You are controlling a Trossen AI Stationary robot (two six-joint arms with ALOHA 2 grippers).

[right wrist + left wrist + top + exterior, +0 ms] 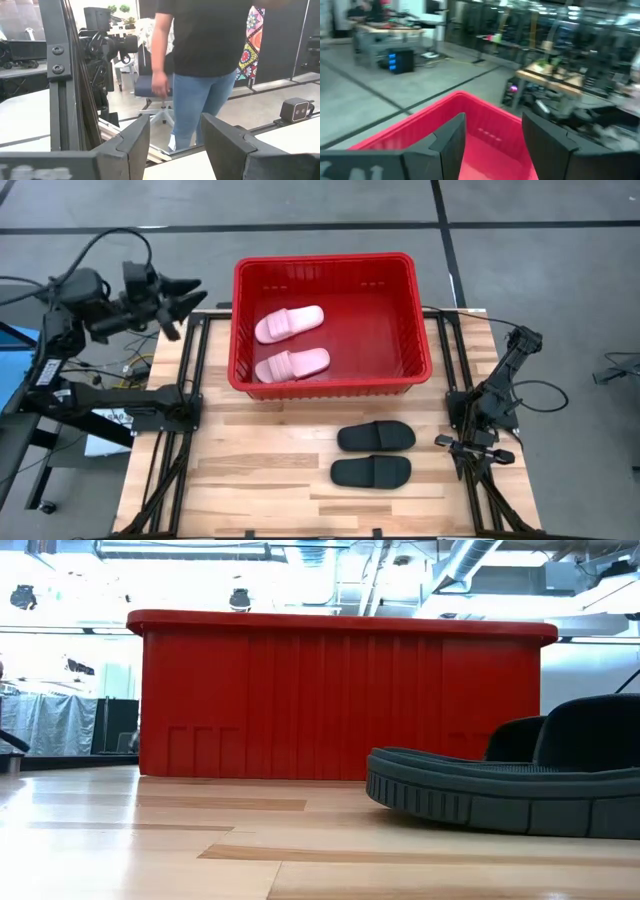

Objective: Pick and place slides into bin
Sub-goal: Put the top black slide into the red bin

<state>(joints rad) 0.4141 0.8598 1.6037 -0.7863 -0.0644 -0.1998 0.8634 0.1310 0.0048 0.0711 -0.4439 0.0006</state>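
Note:
The red bin (325,272) stands at the table's far middle and fills the low view (340,700). Two pale pink slides (289,323) (292,364) lie side by side on its floor, toward its left half. Two black slides (375,437) (371,471) lie soles down on the table in front of the bin; both show in the low view (500,790). My left gripper (200,292) is open and empty, raised just left of the bin's far left corner, its fingers pointing at the bin (470,115). My right gripper (470,445) is open and empty at the table's right edge.
Dark frame rails (185,410) (460,395) run along both sides of the table. Bare wood (250,470) lies left of the black slides. A person in a black shirt and jeans (205,65) stands beyond the table in the right wrist view.

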